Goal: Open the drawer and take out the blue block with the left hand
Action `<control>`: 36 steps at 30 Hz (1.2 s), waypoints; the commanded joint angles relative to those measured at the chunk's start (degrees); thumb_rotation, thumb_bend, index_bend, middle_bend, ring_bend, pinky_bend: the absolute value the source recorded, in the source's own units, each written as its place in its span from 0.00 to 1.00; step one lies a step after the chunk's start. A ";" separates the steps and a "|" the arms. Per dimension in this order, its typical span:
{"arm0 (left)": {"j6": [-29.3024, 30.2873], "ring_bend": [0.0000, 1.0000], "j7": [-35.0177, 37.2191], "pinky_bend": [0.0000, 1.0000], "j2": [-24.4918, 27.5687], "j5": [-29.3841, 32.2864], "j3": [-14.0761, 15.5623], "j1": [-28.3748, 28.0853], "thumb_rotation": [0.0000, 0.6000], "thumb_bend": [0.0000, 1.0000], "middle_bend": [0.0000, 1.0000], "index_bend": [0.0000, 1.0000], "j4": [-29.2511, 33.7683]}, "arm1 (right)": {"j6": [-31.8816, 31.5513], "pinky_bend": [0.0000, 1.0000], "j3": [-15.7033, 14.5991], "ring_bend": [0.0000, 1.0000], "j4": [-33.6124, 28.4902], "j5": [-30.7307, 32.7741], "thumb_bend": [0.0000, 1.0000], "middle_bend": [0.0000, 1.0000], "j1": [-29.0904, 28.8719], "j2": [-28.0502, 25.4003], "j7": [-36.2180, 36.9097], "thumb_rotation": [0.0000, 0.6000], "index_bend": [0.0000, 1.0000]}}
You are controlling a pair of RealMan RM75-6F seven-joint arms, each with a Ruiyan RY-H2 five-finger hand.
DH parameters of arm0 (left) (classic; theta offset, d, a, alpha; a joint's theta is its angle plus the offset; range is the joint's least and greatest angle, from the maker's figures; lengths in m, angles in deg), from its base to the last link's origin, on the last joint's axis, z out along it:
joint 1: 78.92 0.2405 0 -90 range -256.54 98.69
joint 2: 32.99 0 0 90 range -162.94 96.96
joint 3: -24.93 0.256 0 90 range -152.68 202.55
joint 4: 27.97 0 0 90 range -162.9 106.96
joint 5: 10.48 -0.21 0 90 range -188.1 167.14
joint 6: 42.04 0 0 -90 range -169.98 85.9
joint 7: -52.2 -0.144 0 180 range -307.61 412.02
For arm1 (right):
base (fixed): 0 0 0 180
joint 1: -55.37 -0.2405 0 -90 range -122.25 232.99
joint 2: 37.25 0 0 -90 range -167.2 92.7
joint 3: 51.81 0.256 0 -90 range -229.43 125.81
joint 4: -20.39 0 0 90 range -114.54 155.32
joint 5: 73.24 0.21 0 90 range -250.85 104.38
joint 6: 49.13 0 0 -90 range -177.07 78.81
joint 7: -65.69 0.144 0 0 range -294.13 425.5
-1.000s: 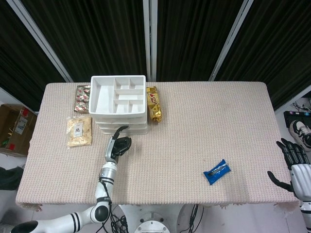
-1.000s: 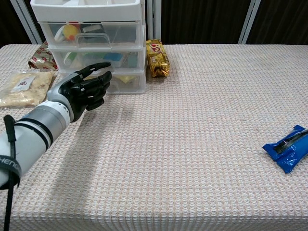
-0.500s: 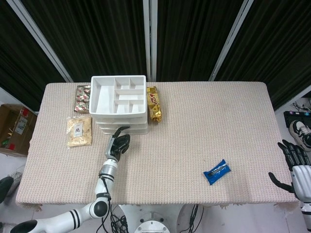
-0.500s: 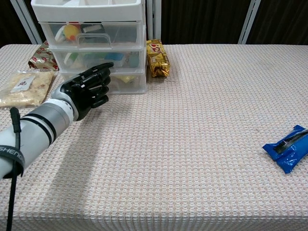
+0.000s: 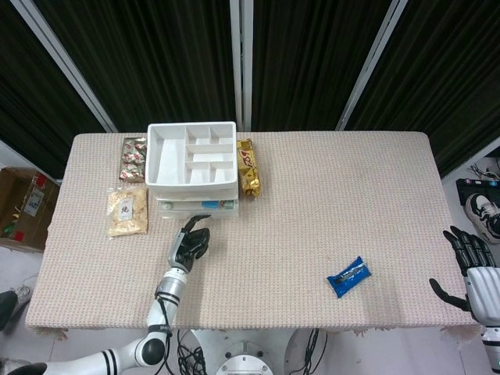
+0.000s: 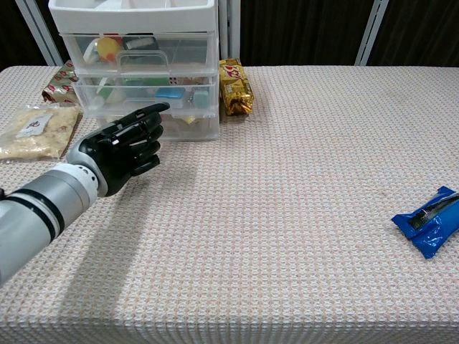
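Note:
The white drawer unit stands at the back left of the table. Its middle drawer is pulled partly out. The blue block lies inside it, seen through the clear front. My left hand is right in front of that drawer, fingers curled, the top finger hooked at the front where the handle is hidden. My right hand hangs past the table's right edge with its fingers spread, holding nothing.
A gold snack bag lies beside the drawers on the right. A beige packet and a red-patterned packet lie to their left. A blue wrapper rests near the front right.
My left hand has drawn back toward me, and the middle drawer has slid out with it. The right hand has barely moved.

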 commanded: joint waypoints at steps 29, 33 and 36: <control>14.11 0.87 -55.99 1.00 27.80 -16.88 10.80 1.73 1.00 0.45 0.76 0.29 17.35 | -2.64 0.00 0.32 0.00 -1.09 -1.75 0.19 0.01 0.67 -2.44 -0.90 1.00 0.00; 11.14 0.93 -60.44 1.00 28.32 -14.56 8.98 -1.30 1.00 0.44 0.82 0.26 17.13 | -2.67 0.00 0.23 0.00 -1.53 -2.24 0.19 0.01 0.55 -2.70 -0.88 1.00 0.00; 8.28 0.94 -63.44 1.00 28.21 -11.62 8.00 -3.59 1.00 0.44 0.83 0.24 16.34 | -2.59 0.00 0.06 0.00 -1.42 -2.48 0.19 0.01 0.51 -2.74 -0.40 1.00 0.00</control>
